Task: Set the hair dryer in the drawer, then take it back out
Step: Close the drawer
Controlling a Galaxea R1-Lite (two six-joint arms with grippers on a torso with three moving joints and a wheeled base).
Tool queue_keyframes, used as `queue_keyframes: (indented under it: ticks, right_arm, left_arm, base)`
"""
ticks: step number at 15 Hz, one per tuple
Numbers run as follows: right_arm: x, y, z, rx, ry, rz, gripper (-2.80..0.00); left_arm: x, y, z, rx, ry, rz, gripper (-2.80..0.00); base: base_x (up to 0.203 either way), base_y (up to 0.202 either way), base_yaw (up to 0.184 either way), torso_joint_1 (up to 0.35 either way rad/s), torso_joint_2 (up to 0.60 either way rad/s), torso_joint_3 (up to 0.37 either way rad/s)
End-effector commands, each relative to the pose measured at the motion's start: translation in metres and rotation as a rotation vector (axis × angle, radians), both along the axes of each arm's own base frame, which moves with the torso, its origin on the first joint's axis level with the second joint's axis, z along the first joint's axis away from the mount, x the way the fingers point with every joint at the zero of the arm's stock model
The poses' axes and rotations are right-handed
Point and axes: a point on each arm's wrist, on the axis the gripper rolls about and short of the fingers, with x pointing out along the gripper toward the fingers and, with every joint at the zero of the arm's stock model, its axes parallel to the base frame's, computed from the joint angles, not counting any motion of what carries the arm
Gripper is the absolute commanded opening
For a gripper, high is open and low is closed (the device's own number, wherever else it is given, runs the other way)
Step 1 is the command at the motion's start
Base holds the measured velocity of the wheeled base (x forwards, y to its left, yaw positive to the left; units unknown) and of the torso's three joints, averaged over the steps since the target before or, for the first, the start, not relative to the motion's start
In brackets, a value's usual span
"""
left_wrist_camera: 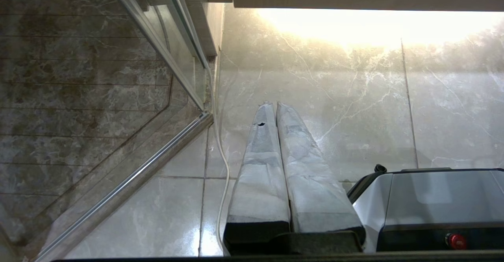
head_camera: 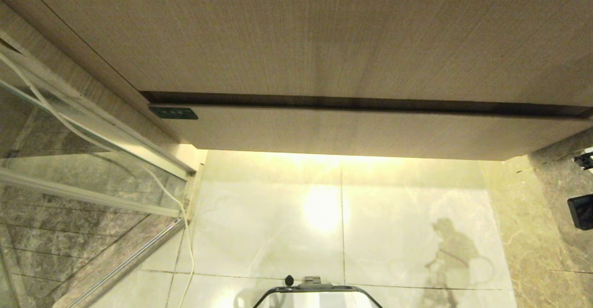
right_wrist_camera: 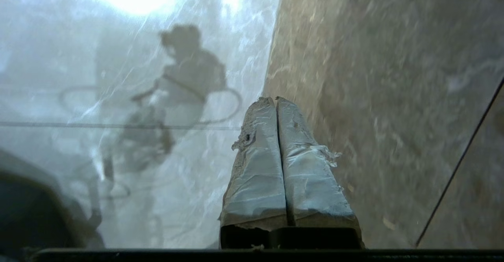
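A: Drawer (head_camera: 352, 129) sits slightly open, its tan wood-grain front standing a little out from under the big vanity panel (head_camera: 305, 30), with a dark gap running along the top of it. Small dark tag (head_camera: 173, 113) at its left end.

B: Hair dryer?

A: Not in any view. Can't place it.

B: Grippers?

A: Left gripper (left_wrist_camera: 274, 105) hangs low over the pale marble floor (left_wrist_camera: 334, 96), taped fingers (left_wrist_camera: 260, 151) pressed together, nothing between them. It's just beside the grey robot base (left_wrist_camera: 433, 199). White cable (left_wrist_camera: 224, 163) runs along the floor close by, next to the glass shower partition (left_wrist_camera: 157, 25).

B: And the right?

A: Right gripper (right_wrist_camera: 274, 99) likewise: fingers (right_wrist_camera: 307, 175) pressed flat together, empty. It points down where the light tile meets darker brown marble (right_wrist_camera: 374, 96). That view is blurred.

B: Anything else?

A: Bright glow under the vanity (head_camera: 324, 160) reflects off the tile. A shadowy reflection (head_camera: 451, 248) shows on the floor to the right. Dark things at the right edge; can't tell what they are.
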Motion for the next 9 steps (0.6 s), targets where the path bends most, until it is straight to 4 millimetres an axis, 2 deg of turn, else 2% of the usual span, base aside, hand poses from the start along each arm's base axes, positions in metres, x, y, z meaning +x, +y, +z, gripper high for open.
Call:
queue_keyframes:
  ticks: [1,5,9]
  right_arm:
    - [-0.017,0.009,0.008,-0.008,-0.010,0.007,-2.80]
    - [-0.035,0.022,0.018,0.021,-0.067,0.086,-2.80]
    - [-0.078,0.053,0.031,0.024,-0.150,0.189,-2.80]
  left_arm:
    - [0.000,0.000,0.000,0.000,0.002,0.000,-2.80]
    - [0.000,0.000,0.000,0.000,0.002,0.000,-2.80]
    - [0.000,0.000,0.000,0.000,0.002,0.000,-2.80]
  base:
    - [0.000,0.000,0.000,0.000,0.00,0.000]
    - [0.000,0.000,0.000,0.000,0.00,0.000]
    - [0.000,0.000,0.000,0.000,0.00,0.000]
